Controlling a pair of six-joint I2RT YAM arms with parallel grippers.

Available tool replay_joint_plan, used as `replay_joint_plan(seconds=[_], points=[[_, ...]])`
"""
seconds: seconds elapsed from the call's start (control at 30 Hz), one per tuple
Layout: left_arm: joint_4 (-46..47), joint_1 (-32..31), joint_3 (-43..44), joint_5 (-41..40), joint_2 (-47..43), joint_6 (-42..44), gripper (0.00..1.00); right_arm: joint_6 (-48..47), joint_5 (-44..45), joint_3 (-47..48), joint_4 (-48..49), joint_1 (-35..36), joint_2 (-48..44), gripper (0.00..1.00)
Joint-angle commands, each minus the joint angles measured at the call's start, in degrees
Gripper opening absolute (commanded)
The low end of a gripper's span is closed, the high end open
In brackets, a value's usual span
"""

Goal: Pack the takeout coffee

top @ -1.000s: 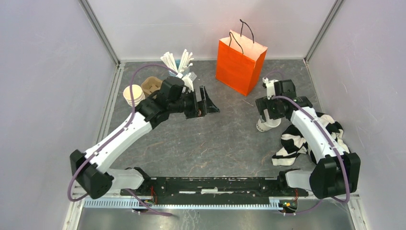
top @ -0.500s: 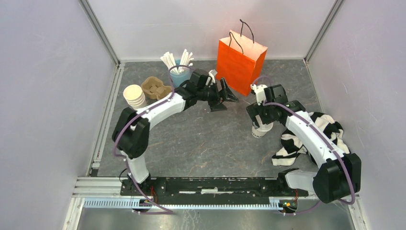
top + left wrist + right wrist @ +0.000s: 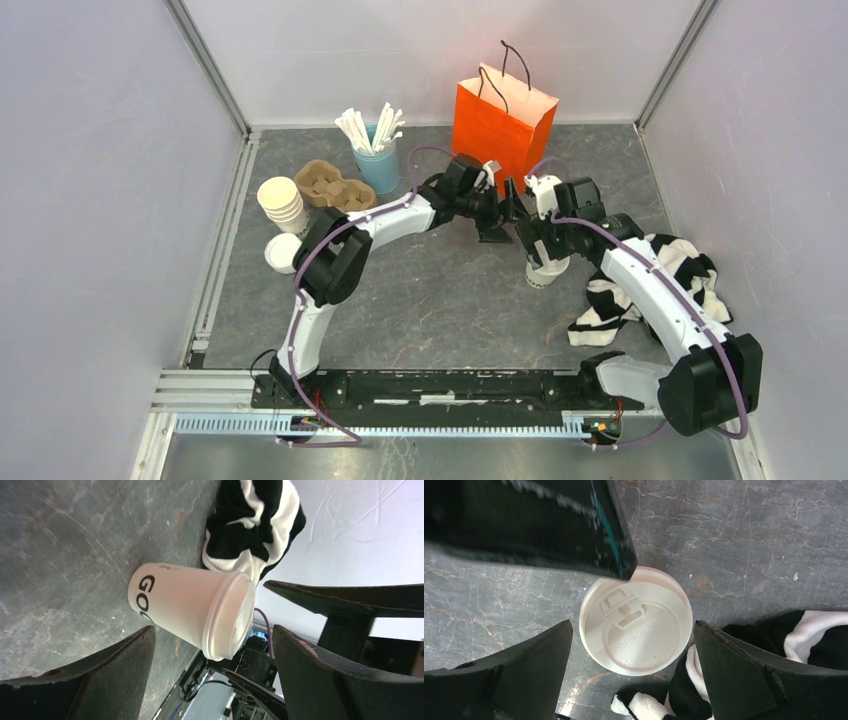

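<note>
My left gripper (image 3: 505, 215) has swung across the worktop (image 3: 420, 300) and now hangs open beside the cup (image 3: 541, 272). The cup stands by the cloth (image 3: 620, 290), with my right gripper (image 3: 632, 625) spread above it. Nothing is grasped yet, and the two grippers are crowded.

Seen from above, the takeout coffee (image 3: 541, 274) shows its near side and part of the lid's rim, while the right arm (image 3: 640, 275) covers part of the lid. In the left wrist view its dark print reads "GO" and the rest curves out of sight. In the right wrist view a blurred black shape (image 3: 524, 520) hides the lid's far rim, and the raised lettering on the lid is too small to read. The striped cloth (image 3: 809, 635) is cut off by the picture's edge.
</note>
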Motion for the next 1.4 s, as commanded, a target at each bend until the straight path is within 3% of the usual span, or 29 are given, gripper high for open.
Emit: replay_joint_plan(seconds=[0.0, 0.13, 0.27, 0.43, 0.73, 0.97, 1.1, 1.37], points=[[-1.6, -0.3, 2.6, -0.3, -1.1, 1.5, 0.92, -0.5, 0.2, 3.5, -2.3, 0.4, -2.4, 0.98], [-6.9, 1.2, 1.7, -3.6, -5.9, 6.2, 0.93, 1.3, -1.9, 7.5, -5.8, 0.4, -4.3, 0.98], [-12.7, 3.9, -2.5, -8.7, -16.2, 11.8, 0.94, 3.7, -5.3, 10.9, -7.1, 0.4, -5.8, 0.98], [-28.2, 4.9, -5.6, -17.6, -29.4, 20.5, 0.95, 5.1, -9.0, 11.9, -5.4, 0.4, -6.3, 0.98], [-45.0, 7.2, -8.5, -35.8, -47.8, 21.9, 0.96, 11.4, -17.7, 16.9, 2.5, 0.5, 0.4, 0.98], [-45.9, 12.0, -8.1, -40.9, -41.9, 28.5, 0.91, 17.2, -22.0, 21.6, 5.8, 1.0, 6.5, 0.98], [-47.2, 16.9, -6.2, -44.2, -35.7, 34.4, 0.81, 16.1, -21.4, 23.8, 3.9, 1.4, 7.7, 0.98], [-37.7, 23.5, -7.1, -42.0, -28.9, 38.2, 0.77, 15.3, -17.6, 21.5, 3.7, 1.5, 6.2, 0.98]])
